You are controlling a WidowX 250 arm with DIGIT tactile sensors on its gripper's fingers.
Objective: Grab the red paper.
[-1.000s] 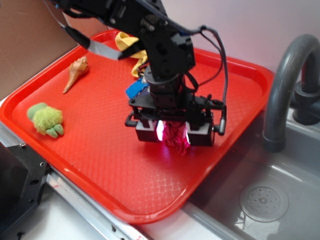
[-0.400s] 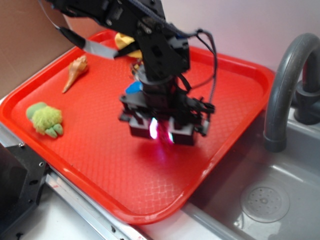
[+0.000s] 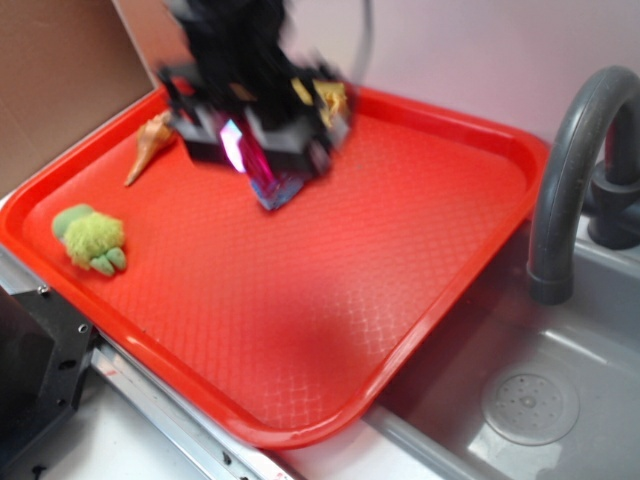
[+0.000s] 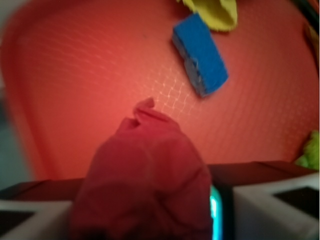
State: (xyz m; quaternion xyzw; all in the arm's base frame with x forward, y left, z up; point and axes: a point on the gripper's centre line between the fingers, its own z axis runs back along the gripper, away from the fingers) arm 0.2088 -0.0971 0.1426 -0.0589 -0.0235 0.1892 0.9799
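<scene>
Paper wad [image 3: 276, 186] in gripper [image 3: 262, 160], seemingly above tray [image 3: 330, 300]; plush toy [image 3: 92, 240] on tray, left; sink [image 3: 530, 400] right.

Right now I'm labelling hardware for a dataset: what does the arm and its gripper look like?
A black arm, motion-blurred, ending in a black gripper with boxy pale grey finger blocks. A glowing light strip sits between them, pink from outside, cyan at the wrist. A grey cable loops overhead.

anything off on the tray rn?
Nothing stands out. The black gripper holds the crumpled crimson paper wad clear above the red plastic tray; blue sponge and green plush toy lie flat.
</scene>
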